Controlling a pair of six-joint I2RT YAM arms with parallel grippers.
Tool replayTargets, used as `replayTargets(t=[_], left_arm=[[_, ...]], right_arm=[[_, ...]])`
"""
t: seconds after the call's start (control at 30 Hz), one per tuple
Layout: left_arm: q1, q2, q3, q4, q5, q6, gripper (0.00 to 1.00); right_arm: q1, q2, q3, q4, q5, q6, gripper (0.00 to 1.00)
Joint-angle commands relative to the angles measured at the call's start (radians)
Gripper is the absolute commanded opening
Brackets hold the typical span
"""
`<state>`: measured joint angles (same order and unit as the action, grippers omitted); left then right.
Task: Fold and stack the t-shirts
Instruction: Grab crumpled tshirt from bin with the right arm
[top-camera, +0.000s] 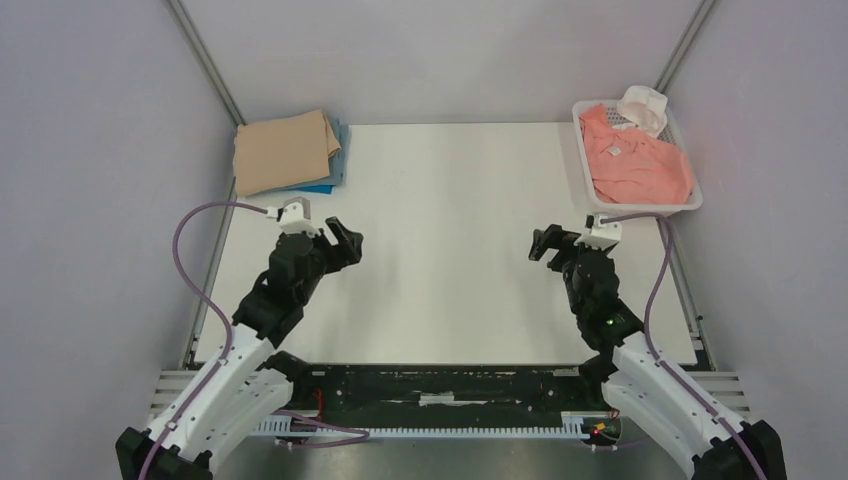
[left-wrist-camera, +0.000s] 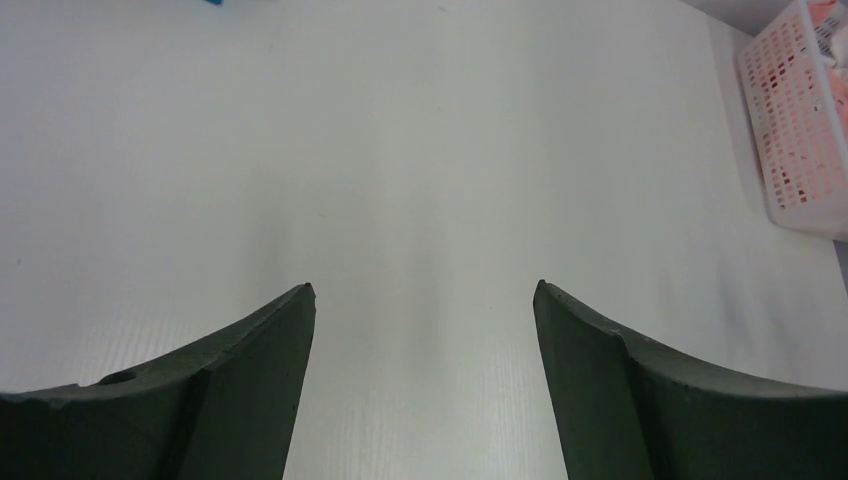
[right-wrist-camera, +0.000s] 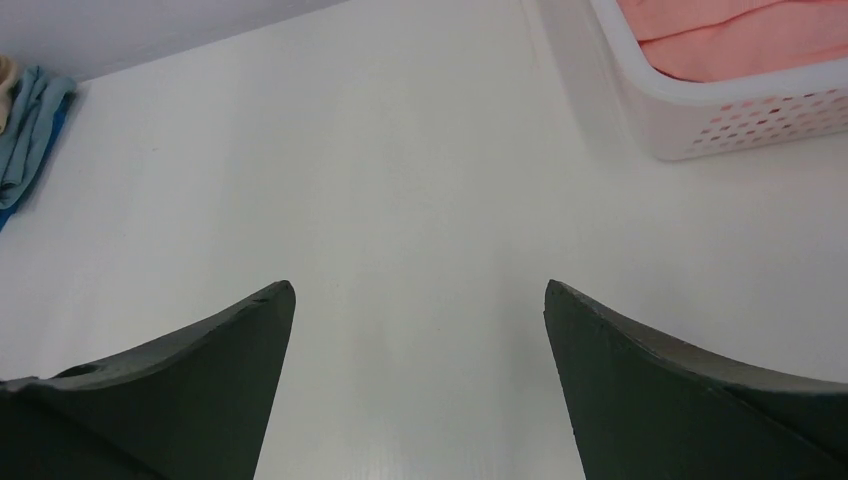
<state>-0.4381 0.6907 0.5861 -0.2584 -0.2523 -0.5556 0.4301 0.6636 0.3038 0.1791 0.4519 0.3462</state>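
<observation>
A folded tan t-shirt (top-camera: 284, 150) lies on a folded bright blue t-shirt (top-camera: 335, 160) at the table's far left corner; the blue one's edge shows in the right wrist view (right-wrist-camera: 30, 125). A crumpled salmon-pink t-shirt (top-camera: 635, 158) with a small white label lies in the white mesh basket (top-camera: 690, 200) at the far right, also seen in the right wrist view (right-wrist-camera: 740, 35). My left gripper (top-camera: 345, 240) is open and empty above the table's left middle (left-wrist-camera: 422, 290). My right gripper (top-camera: 548, 243) is open and empty above the right middle (right-wrist-camera: 418, 285).
A white cloth item (top-camera: 643, 106) sits at the basket's far end. The basket shows in the left wrist view (left-wrist-camera: 800, 120) and the right wrist view (right-wrist-camera: 730, 110). White table (top-camera: 440, 250) between the grippers; grey walls enclose left, right and back.
</observation>
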Motion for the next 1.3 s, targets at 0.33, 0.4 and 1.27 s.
replayTargets(t=[0.33, 0.4, 1.27], left_arm=[[0.002, 0.002, -0.146, 0.327, 0.077, -0.017, 0.86], [0.002, 0.007, -0.147, 0.325, 0.055, -0.007, 0.86], [0.002, 0.114, -0.241, 0.542, 0.013, 0.003, 0.86]], right_arm=[[-0.187, 0.474, 0.55, -0.067, 0.087, -0.082, 0.98], [-0.252, 0.552, 0.627, -0.075, 0.086, -0.124, 0.98], [-0.699, 1.449, 1.418, -0.239, 0.158, -0.797, 0.98]])
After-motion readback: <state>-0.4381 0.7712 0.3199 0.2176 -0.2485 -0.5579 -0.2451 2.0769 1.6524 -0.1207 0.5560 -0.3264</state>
